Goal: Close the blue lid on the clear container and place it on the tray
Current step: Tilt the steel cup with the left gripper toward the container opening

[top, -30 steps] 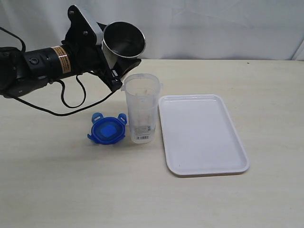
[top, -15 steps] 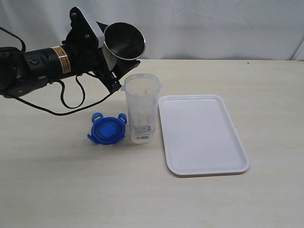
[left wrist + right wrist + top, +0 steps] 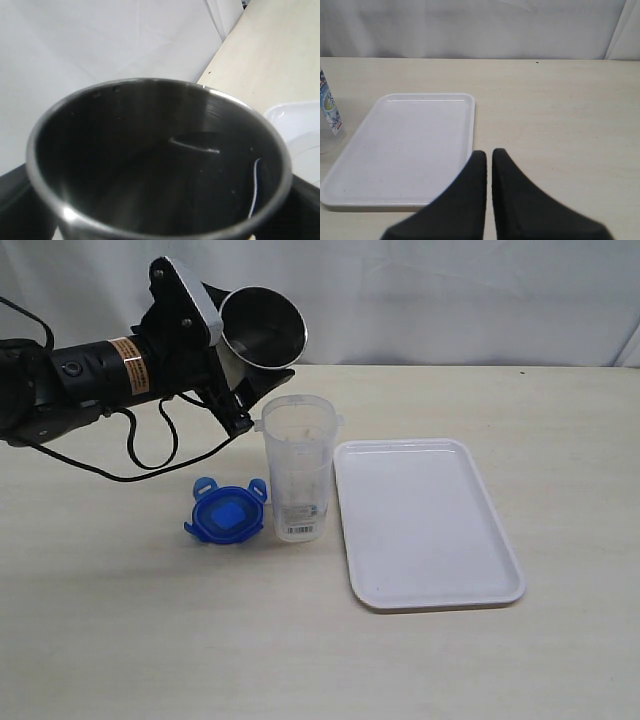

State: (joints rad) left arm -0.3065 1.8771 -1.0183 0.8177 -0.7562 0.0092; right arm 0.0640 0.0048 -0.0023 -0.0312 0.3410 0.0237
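Exterior view gives you the left hand point(image 3: 240, 375) clamped on a grey steel cup point(image 3: 262, 325), tipped on its side in the air just above and behind the rim of the clear container point(image 3: 298, 465). Against a second ago, the wrist and cup have stayed in about the same place; nothing else has shifted. The container stands upright and uncapped on the table point(image 3: 120, 620), just beside the left rim of the tray point(image 3: 425, 525). The blue lid point(image 3: 226, 513) lies flat on the table against the container's base, on the side away from the tray. Your right hand point(image 3: 488, 167) shows only in its wrist view, fingers together, hovering over the table near a corner of the tray.
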